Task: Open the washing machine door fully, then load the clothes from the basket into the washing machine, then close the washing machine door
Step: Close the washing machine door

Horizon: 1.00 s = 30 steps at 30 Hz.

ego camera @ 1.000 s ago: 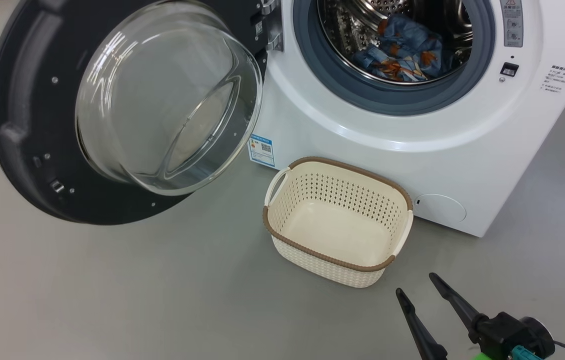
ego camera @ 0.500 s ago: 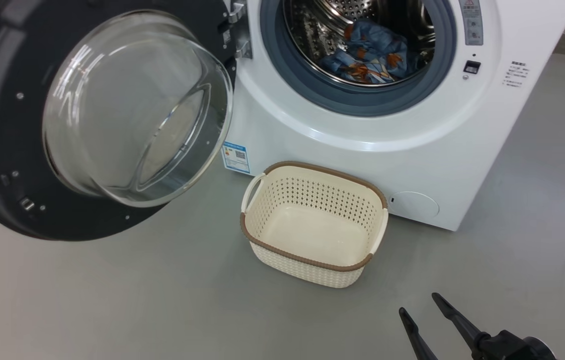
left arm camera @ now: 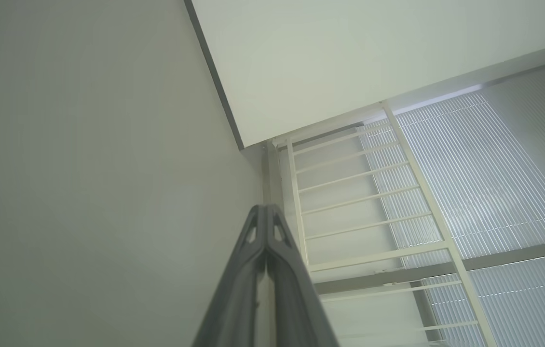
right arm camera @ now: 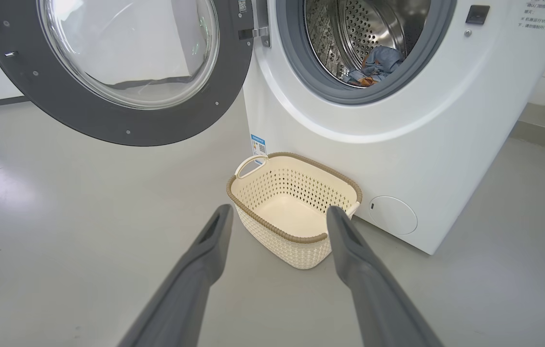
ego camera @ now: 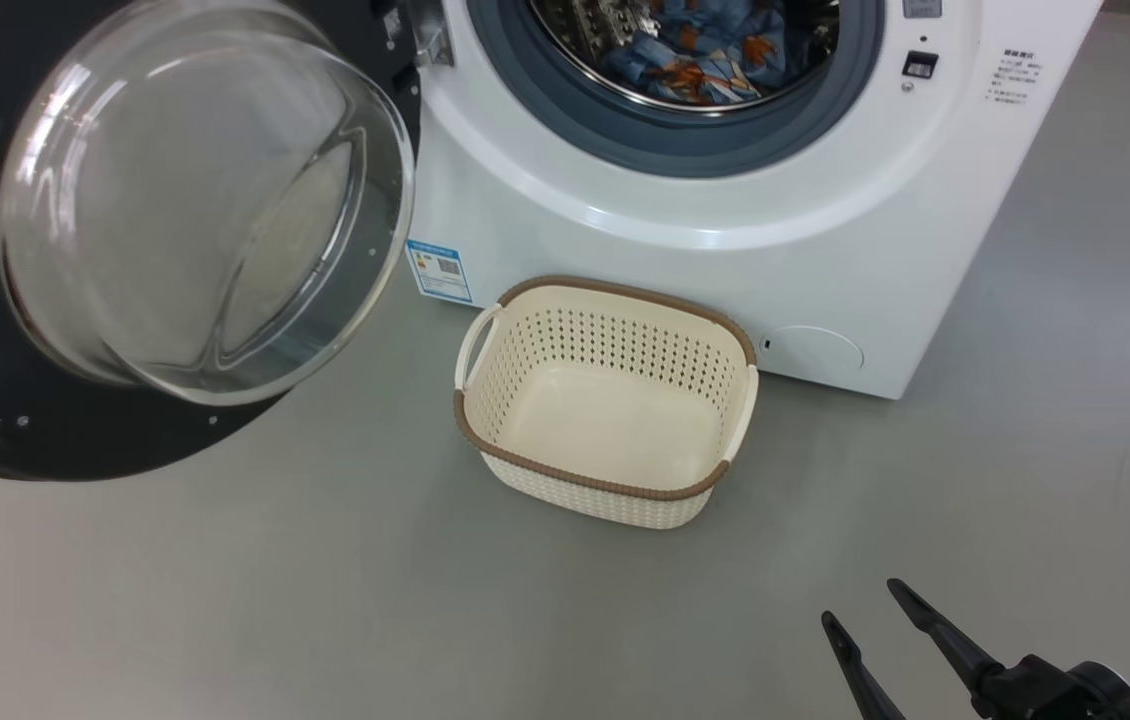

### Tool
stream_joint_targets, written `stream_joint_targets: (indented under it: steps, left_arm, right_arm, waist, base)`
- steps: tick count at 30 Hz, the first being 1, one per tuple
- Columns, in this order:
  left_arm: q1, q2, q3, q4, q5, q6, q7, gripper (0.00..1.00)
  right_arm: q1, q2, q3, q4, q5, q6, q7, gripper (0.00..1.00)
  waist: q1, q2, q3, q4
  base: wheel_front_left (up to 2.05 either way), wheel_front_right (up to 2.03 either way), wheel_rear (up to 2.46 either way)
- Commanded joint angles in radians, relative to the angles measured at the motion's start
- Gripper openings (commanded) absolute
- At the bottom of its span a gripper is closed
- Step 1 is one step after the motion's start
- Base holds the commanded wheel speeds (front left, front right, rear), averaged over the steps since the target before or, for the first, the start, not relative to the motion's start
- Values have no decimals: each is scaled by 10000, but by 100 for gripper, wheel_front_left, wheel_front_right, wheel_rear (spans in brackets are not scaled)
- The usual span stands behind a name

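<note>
- My right gripper [ego camera: 860, 602] sits low at the lower right of the head view, over the grey floor [ego camera: 225, 600]. Its two long dark fingers are spread wide, nothing between them.
- In the right wrist view those fingers point toward the basket [ego camera: 605, 505] and stop well short of it, no contact.
- My left gripper [left arm camera: 264, 208]: fingers pressed together tip to tip, gripping nothing. It is aimed at a pale wall [left arm camera: 84, 168] and a white railed frame [left arm camera: 374, 193] beside slatted blinds [left arm camera: 494, 183].
- The washing machine door [ego camera: 105, 440] is swung wide open, out to the left of the washing machine [ego camera: 825, 250]. Its inner black face and bulging glass window [ego camera: 195, 200] are turned toward me.
- The metal hinge [ego camera: 430, 45] joins the door to the machine at the left edge of the opening.
- The clothes [ego camera: 705, 50] lie inside the steel drum [right arm camera: 374, 29], behind the grey-blue gasket [ego camera: 675, 150]. I see blue fabric with an orange print, bunched at the drum's bottom.
- The basket stands upright on the floor just in front of the machine's lower front, below the opening. I cannot tell whether it touches the panel.
- The basket's cream bottom shows bare, brown rim all round, one handle at each short end.
- A blue label sticker [ego camera: 439, 270] is at the machine's lower left corner, just left of the basket. The round service flap [ego camera: 813, 350] is just to the basket's right.
</note>
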Motion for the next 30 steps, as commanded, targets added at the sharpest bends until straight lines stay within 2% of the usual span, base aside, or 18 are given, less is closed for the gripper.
stream_joint_targets:
  steps: [1,14,30]
  left_arm:
    - [-102,674,44,-181,-42,-97,109,0]
    - [-266,799,115,-132,-784,-418,1529,0]
    - [-406,875,-108,-476,-1070,-452,2191,0]
  right_arm:
    - [-207,-192,206,-249,28,16,-120,100]
    - [-307,-769,217,-406,46,16,-120,100]
    - [-309,-1277,192,-598,141,16,-120,100]
  waist:
    - [0,0,201,-160]
    - [0,0,923,-775]
    - [0,0,1487,-1141]
  base:
    - [0,0,0]
    - [0,0,0]
    - [0,0,0]
